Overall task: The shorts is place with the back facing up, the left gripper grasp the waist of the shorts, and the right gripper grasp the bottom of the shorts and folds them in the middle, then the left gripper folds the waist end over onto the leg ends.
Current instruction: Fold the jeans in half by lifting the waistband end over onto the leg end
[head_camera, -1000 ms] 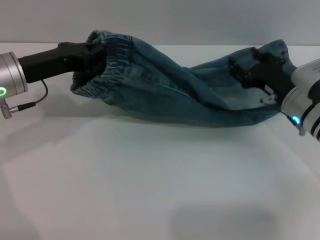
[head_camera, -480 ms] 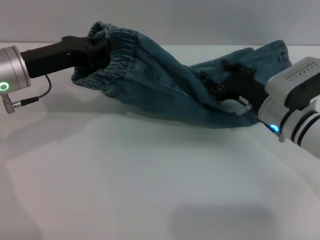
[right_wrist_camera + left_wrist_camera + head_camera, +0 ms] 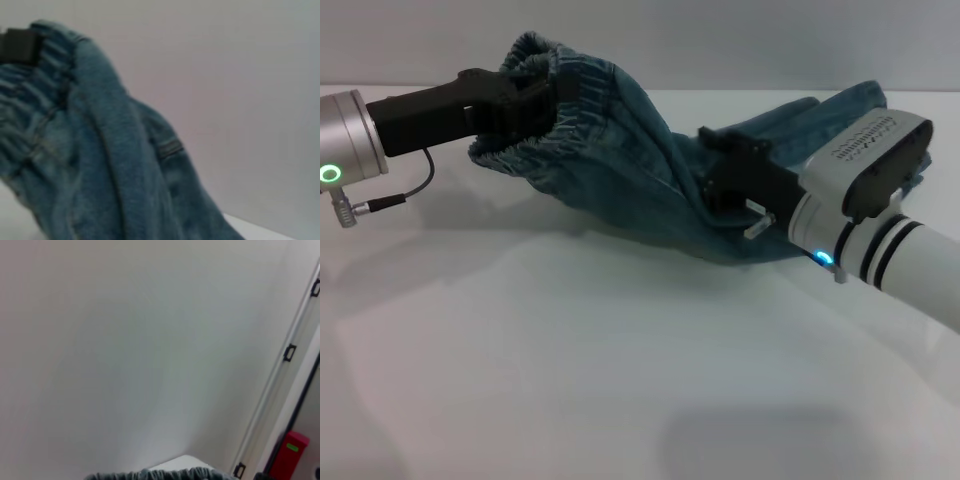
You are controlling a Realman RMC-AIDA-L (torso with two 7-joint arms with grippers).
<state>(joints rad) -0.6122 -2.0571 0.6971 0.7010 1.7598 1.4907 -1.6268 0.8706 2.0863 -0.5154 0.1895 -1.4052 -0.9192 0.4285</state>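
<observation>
The shorts [image 3: 620, 170] hang by the waist from the left arm alone over the white table [image 3: 570, 380] — bunched lengthwise, the middle sagging to touch or nearly touch the table. The left gripper [image 3: 525, 100], on the left and raised, has its jaws closed on the waist [image 3: 535, 130], whose ruffled band droops below the hold. The right gripper [image 3: 720, 165] sits mid-scene, jaws buried in denim but part open, not holding the bottom; the leg ends [image 3: 865, 105] trail behind it toward the far right. The left wrist view shows only a sliver of the waist edge and a wall; the right wrist view shows folded denim up close with a seam.

Judgement: the lengthwise fold is in hand, not yet laid down. To do it well, the right gripper should first close on the bottom, then both arms should keep the same height and pull gently apart so the sag tightens before lowering — otherwise the cloth lands in a twisted rope. Lower together, edges lined up, waist end and hems laid flat on the table. The right side should release only after the hems rest flat. Risk: the elastic slips out of the left hold, or a loose layer folds under unseen.
</observation>
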